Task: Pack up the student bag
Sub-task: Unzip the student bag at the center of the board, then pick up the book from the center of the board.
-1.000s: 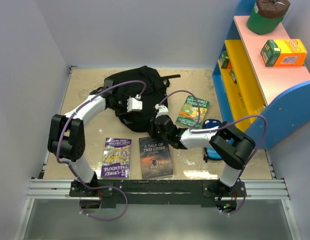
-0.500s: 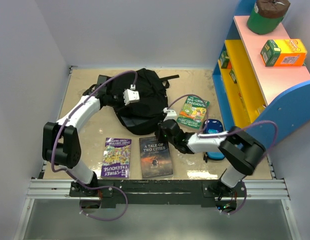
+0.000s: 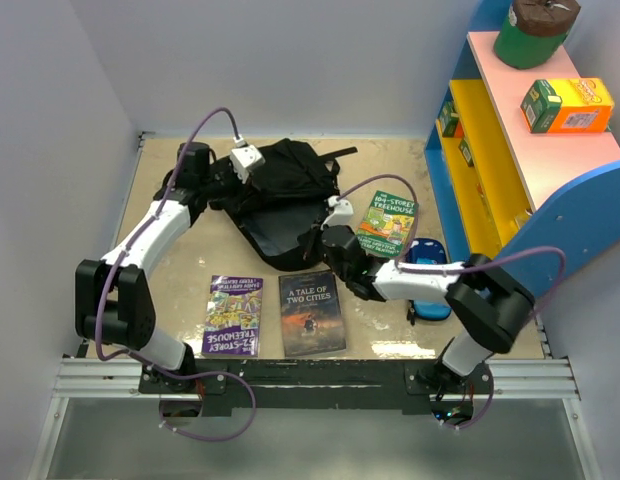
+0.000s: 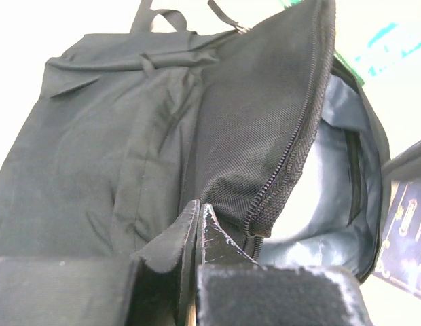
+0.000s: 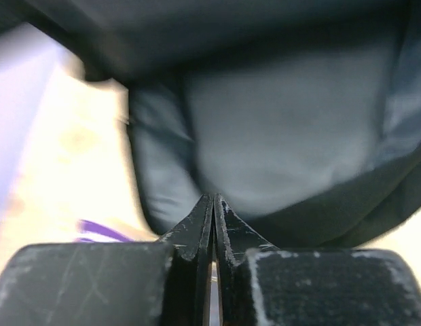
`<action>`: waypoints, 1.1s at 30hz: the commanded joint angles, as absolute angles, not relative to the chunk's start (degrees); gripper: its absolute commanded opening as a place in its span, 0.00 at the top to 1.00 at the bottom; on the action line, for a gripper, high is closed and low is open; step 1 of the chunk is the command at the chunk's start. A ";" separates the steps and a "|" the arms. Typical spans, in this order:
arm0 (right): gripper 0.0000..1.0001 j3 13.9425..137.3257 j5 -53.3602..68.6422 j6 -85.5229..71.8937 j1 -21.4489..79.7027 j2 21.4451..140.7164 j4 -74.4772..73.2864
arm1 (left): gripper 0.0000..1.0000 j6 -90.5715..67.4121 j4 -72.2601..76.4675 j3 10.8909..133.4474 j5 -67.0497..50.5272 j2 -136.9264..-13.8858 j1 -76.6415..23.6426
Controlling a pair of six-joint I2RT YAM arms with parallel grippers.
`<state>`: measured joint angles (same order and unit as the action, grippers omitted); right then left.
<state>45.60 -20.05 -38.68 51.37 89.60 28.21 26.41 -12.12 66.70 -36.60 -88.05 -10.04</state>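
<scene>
The bag [image 3: 280, 195] lies just beyond the dark book [image 3: 311, 313], and its grey mouth opens toward that book. The left gripper [image 4: 199, 217] is clenched on the bag's upper flap, on the side away from the book. The right gripper [image 5: 212, 207], also closed, sits at the rim nearest the book, so the right arm is the nearer one to it.

This is probably a robot lab cell posing as a child's study corner: plain white panels [image 3: 50, 150] are boxing in a tan table [image 3: 180, 282], two arms [image 3: 150, 232] are sitting bolted to an aluminium rail [image 3: 310, 378], and a toy-bright shelf [image 3: 535, 150], children's books [image 3: 232, 315] and a student bag [image 3: 285, 185] are filling it.
</scene>
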 commanded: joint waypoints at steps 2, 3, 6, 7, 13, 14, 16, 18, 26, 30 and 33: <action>0.98 45.97 -21.71 -41.39 51.42 99.83 29.80 | 1.00 15.48 -1.15 66.45 -40.60 -83.50 -5.98; 0.99 45.53 -21.45 -42.09 51.24 101.15 29.97 | 1.00 14.34 1.47 66.18 -40.78 -83.24 -5.19; 1.00 44.92 -19.87 -44.12 50.71 106.51 29.53 | 1.00 9.15 6.39 65.13 -43.06 -83.06 -1.59; 1.00 44.39 -19.25 -44.38 50.54 107.13 30.31 | 1.00 7.75 7.37 64.95 -44.72 -83.14 -0.54; 0.64 45.87 -14.60 -41.23 46.59 100.66 30.24 | 1.00 9.92 5.90 63.37 -49.30 -83.67 -0.79; 0.56 47.01 -14.50 -40.87 45.89 98.81 28.41 | 1.00 10.28 5.28 63.20 -49.22 -83.76 -0.88; 0.50 48.07 -14.15 -39.65 43.43 93.44 26.20 | 1.00 11.94 4.31 62.84 -48.87 -83.67 -0.88; 0.45 49.65 -15.64 -39.03 40.97 89.50 21.20 | 1.00 12.56 4.04 61.97 -48.87 -83.24 -0.88; 0.27 50.37 -26.28 -42.54 27.17 85.26 0.54 | 1.00 16.17 2.82 60.38 -49.48 -82.09 -0.88; 0.17 49.92 -29.09 -42.10 21.37 86.04 0.71 | 1.00 16.78 2.20 60.21 -50.10 -81.65 -0.88; 0.14 53.60 -32.25 -41.75 20.04 90.78 -2.45 | 1.00 17.40 1.76 60.12 -50.45 -81.30 -0.88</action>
<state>50.09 -26.87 -41.39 20.97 86.76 3.01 14.87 -0.62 60.10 -47.55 -84.47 -1.04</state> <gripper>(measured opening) 0.849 0.011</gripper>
